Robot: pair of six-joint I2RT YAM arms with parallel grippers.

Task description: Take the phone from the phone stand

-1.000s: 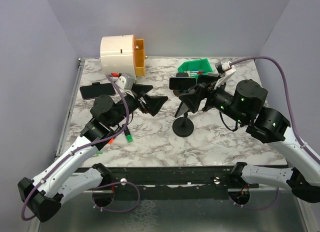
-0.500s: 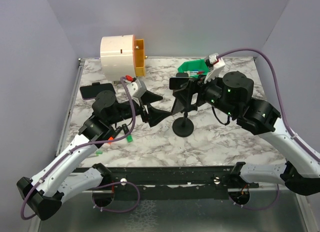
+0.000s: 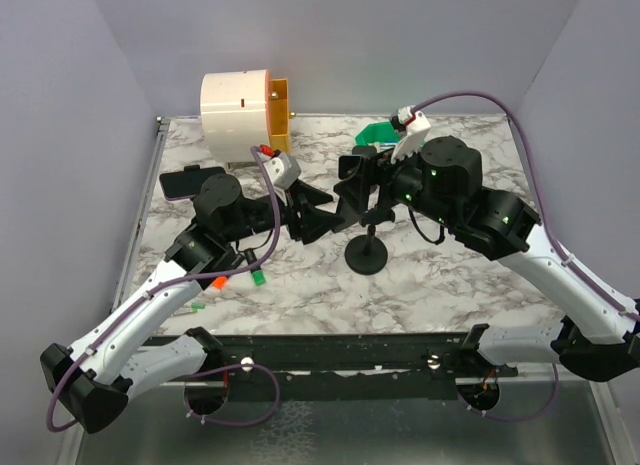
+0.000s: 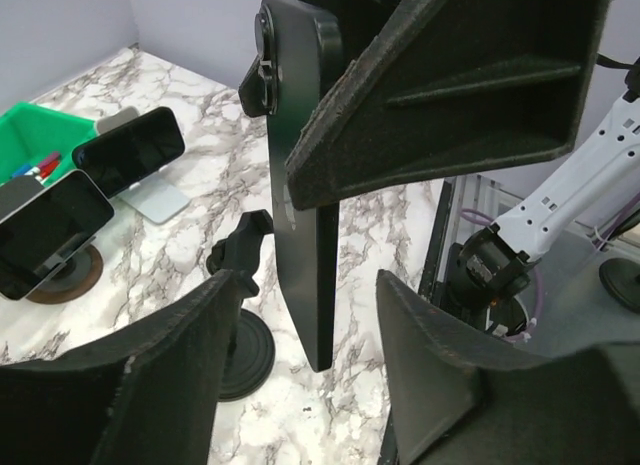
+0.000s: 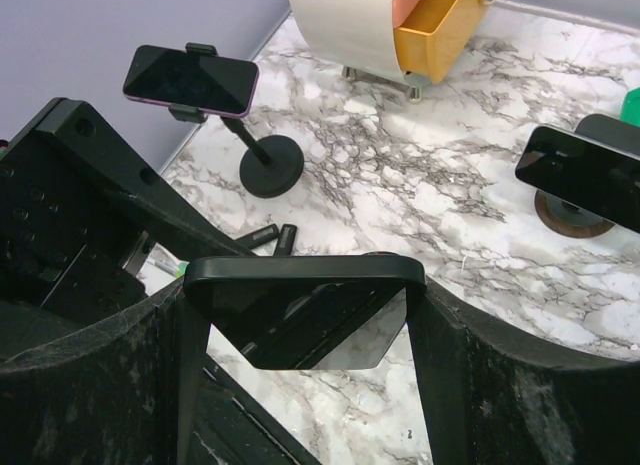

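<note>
**A:** Marble-patterned worktop (image 3: 300,280), with a black phone stand (image 3: 366,255) on its round base near the middle. Where is the phone?

**B:** The dark phone (image 4: 300,105) is above that base, well above the top of the stem. It lies long side across, between the two arms. A clamp sits on the stem, apart from the phone.

**A:** And the right gripper?

**B:** The right gripper (image 5: 305,315) reaches in from the right and stands wide, with one of its fingers (image 5: 90,385) at each long edge of the phone. The phone fills almost the whole gap between them. I cannot tell whether they press on it.

**A:** The left one?

**B:** The left gripper (image 3: 335,215) comes in from the left, just beside the phone. Its jaws are apart, one on either side of the phone's thin edge, with a gap showing on both sides.

**A:** Anything else on the worktop?

**B:** A purple-cased phone (image 3: 190,182) sits on its own stand at the far left. Behind it is a white round drawer unit (image 3: 235,105) with an orange drawer. A green bin (image 3: 380,135) stands at the far side.
</note>
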